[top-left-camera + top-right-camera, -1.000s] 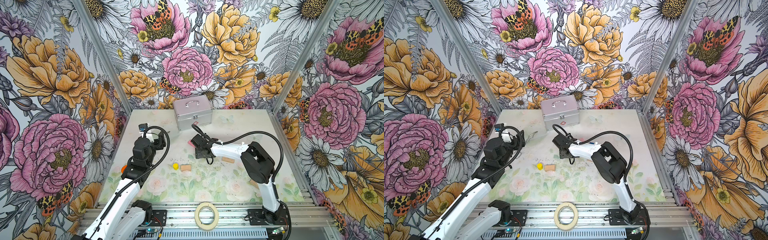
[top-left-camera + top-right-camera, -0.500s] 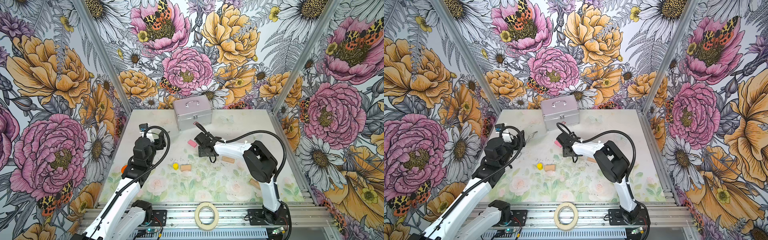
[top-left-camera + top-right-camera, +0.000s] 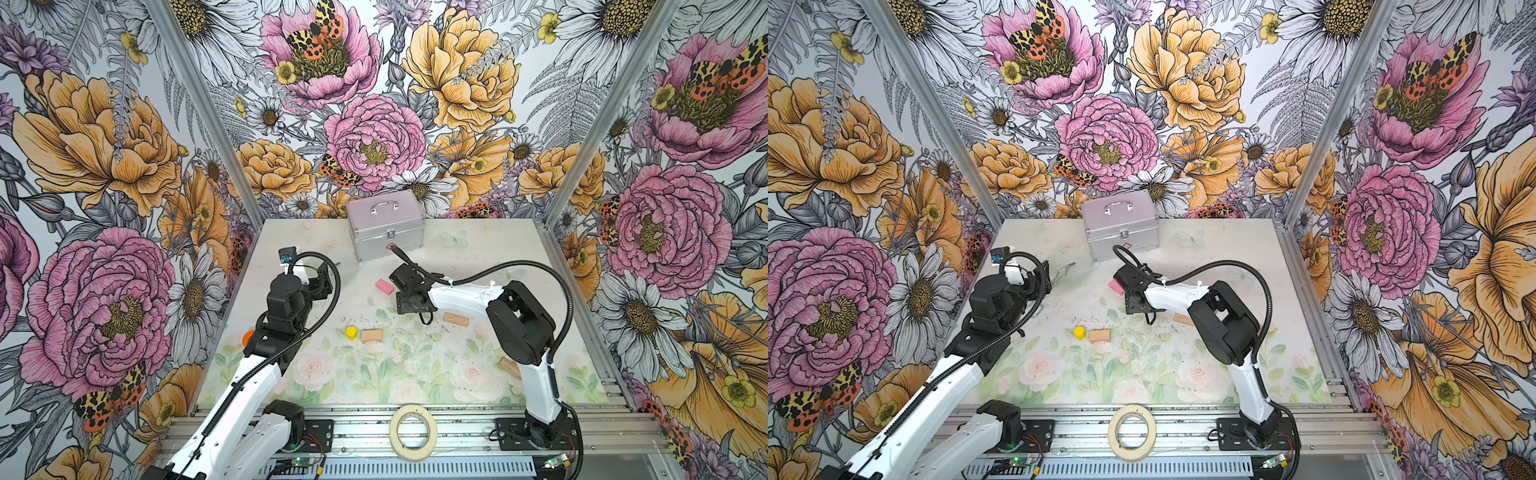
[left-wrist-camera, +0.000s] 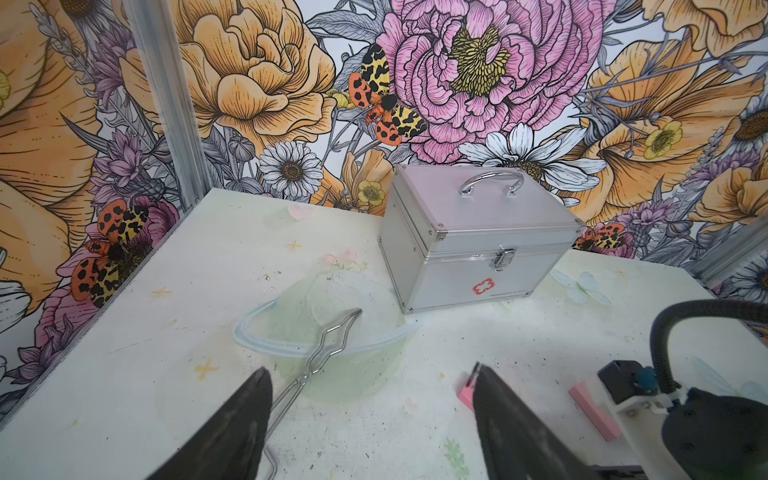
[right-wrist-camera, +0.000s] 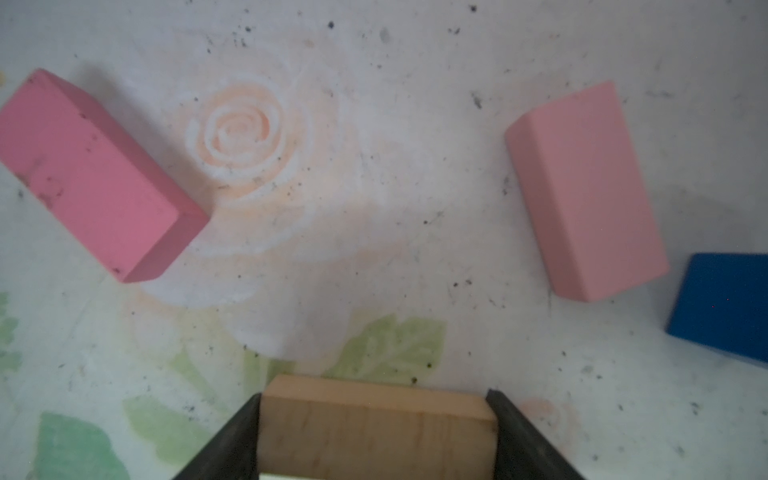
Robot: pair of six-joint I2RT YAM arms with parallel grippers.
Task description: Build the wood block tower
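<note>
Right wrist view shows the right gripper (image 5: 374,397) pinching a tan wood brick (image 5: 374,428) between its jaws, above the table (image 5: 374,249). Ahead of it lie a bright pink brick (image 5: 95,174) and a paler pink brick (image 5: 586,191), well apart, with a blue block (image 5: 723,307) just beside the paler one. The left gripper (image 4: 370,372) is spread wide and empty. I think no tower is started yet. Next, the brick likely needs lowering flat, then a gentle let-go.

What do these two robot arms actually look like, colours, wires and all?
The left arm and right arm match: smooth white shells between chunky black joints, on black bases bolted to a silver rail. A ribbed black cable loops in the open along each. The jaws are two flat black plates tapering to a point.
</note>
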